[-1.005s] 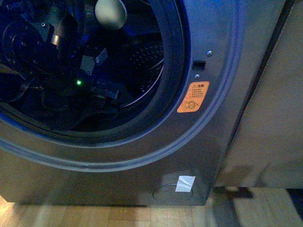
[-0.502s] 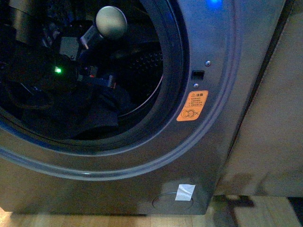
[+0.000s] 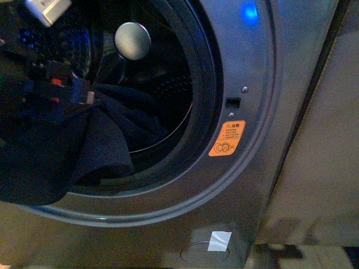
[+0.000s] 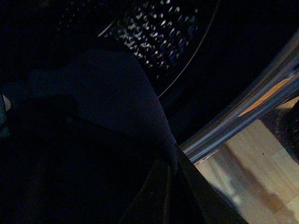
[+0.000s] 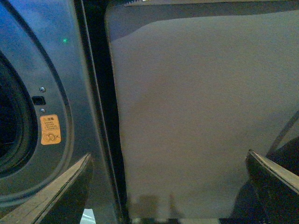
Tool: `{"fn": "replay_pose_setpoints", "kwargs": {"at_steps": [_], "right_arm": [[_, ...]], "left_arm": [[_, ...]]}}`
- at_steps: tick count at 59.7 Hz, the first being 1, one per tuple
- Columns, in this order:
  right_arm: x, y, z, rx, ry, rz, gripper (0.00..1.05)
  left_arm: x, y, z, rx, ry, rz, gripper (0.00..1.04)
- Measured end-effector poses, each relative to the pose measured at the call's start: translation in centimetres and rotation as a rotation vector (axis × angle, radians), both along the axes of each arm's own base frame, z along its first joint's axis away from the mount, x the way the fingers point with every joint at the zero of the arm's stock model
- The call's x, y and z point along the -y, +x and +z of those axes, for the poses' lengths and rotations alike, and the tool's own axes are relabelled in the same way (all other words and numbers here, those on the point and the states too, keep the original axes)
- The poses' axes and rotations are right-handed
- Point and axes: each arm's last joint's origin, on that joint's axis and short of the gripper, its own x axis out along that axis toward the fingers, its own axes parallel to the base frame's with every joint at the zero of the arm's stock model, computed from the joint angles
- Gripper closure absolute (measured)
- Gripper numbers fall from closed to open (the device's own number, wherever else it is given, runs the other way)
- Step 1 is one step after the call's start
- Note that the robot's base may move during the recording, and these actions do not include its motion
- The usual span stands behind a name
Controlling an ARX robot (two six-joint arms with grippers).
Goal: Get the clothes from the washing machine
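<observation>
We're working w/ the left pincer (image 4: 172, 161). Its tips are sitting pinched together on a fold of the clothes (image 3: 84, 145), as far as the dark wrist view shows. The garment is draping from the drum (image 3: 168, 84) out over the lower-left lip of the washing machine (image 3: 247, 168), w/ its long axis running inside-to-out. The right pincer (image 5: 168, 154) is gaping wide and holding nothing, off beside the machine, so it's the farther arm.
</observation>
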Motion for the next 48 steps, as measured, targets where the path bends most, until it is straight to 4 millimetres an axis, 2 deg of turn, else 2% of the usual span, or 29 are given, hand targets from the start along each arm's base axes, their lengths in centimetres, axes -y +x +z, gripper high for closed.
{"fn": "replay_pose_setpoints", "kwargs": {"at_steps": [13,23,37,48], "right_arm": [[0.0,0.0,0.0,0.000,0.000,0.000,0.07],[0.0,0.0,0.0,0.000,0.000,0.000,0.07],[0.0,0.0,0.0,0.000,0.000,0.000,0.07],[0.0,0.0,0.0,0.000,0.000,0.000,0.07]], "left_arm": [[-1.6,-3.1,4.9,0.134,-0.084,-0.014,1.01],[-1.6,-5.0,8.1,0.221,-0.120,-0.055,1.01],[-0.2,-6.8,14.6,0.392,-0.167,-0.127,1.01],[2.3,-7.9,19.8,0.496,-0.212,-0.242,1.01]]}}
